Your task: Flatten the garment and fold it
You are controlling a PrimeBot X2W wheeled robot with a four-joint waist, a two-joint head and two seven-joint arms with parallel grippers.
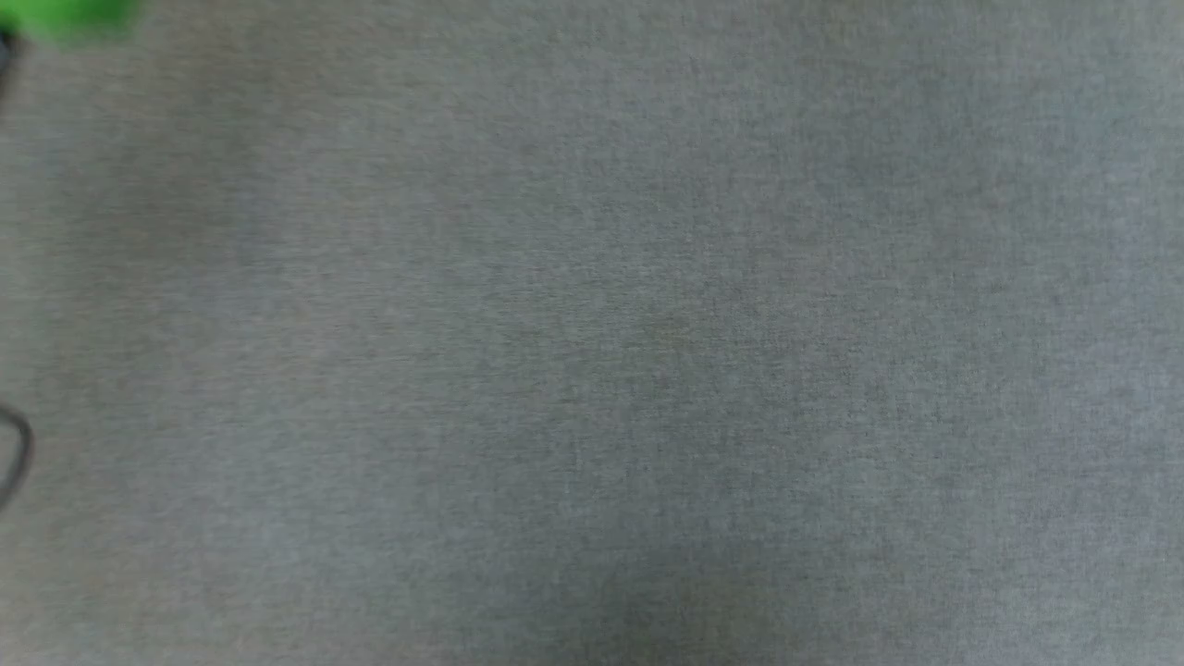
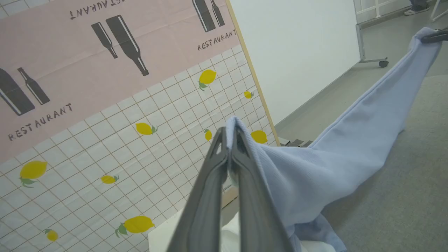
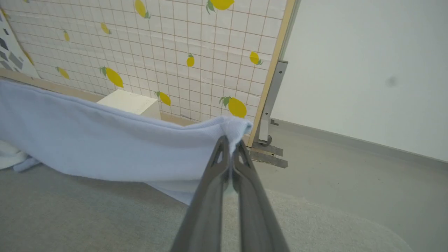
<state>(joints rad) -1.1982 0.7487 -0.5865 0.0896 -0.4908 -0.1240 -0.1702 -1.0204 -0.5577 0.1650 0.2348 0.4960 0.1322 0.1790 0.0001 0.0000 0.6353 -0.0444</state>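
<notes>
- Fingers of the left gripper (image 2: pixel 229 131) are pinched together on a bunched edge of the light blue shirt (image 2: pixel 350 147), which pokes up between the tips.
- The right gripper (image 3: pixel 231 141) is likewise clamped tight on another corner of the shirt (image 3: pixel 105 143).
- The shirt hangs as a sagging band stretched between the two grippers, lifted above the grey carpet (image 3: pixel 105 217). Its loose folds droop low near the left gripper.
- The left wrist view also catches the right gripper (image 2: pixel 434 36) far off, gripping the shirt's other end.
- Behind the shirt stands a tiled panel printed with lemons (image 3: pixel 175 45), with a white block (image 3: pixel 129 102) at its foot.
- The left wrist view adds a pink restaurant poster (image 2: pixel 87 63) with bottles, a white wall (image 2: pixel 297 52), a caster (image 2: pixel 384 63) on a metal frame, and a person's shoe (image 2: pixel 416 8).
- The head view gives blurred grey fabric (image 1: pixel 592 333), a green smear (image 1: pixel 74 18) in one corner and a dark loop (image 1: pixel 14 453) at the edge.
</notes>
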